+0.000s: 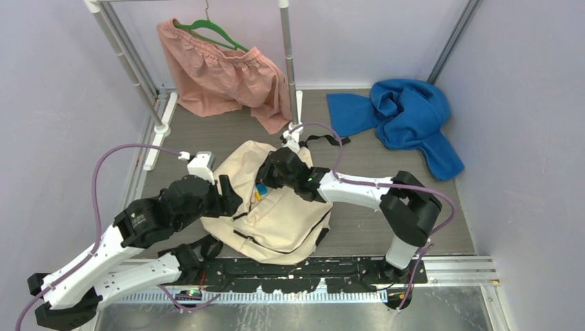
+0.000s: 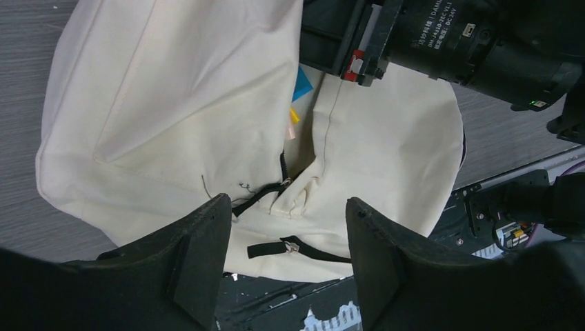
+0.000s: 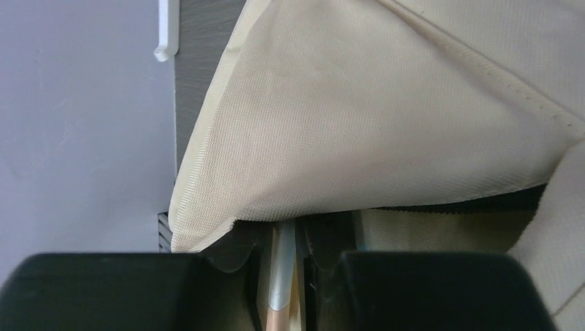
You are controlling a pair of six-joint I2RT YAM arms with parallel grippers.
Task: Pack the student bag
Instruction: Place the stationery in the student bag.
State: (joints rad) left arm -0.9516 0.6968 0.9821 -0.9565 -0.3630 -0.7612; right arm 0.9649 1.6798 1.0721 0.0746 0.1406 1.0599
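Observation:
The student bag (image 1: 276,214), cream fabric with black zipper lines, lies flat mid-table. My right gripper (image 1: 265,181) reaches under the flap of its open top. In the right wrist view that gripper (image 3: 283,234) is opening around a thin pencil (image 3: 281,276) with a silver band; the cream flap (image 3: 359,138) hides the fingertips and the pencil's far end. Blue and yellow item ends (image 2: 299,96) stick out of the bag's opening (image 2: 284,162). My left gripper (image 2: 286,207) hovers open over the bag's near-left part and touches nothing, with a black zipper pull (image 2: 290,246) between its fingers (image 2: 207,255).
A pink garment (image 1: 221,76) on a green hanger (image 1: 214,29) hangs from the metal rack (image 1: 290,62) at the back. A blue fleece cloth (image 1: 407,121) lies at the back right. A black mounting plate (image 1: 303,269) runs along the near edge.

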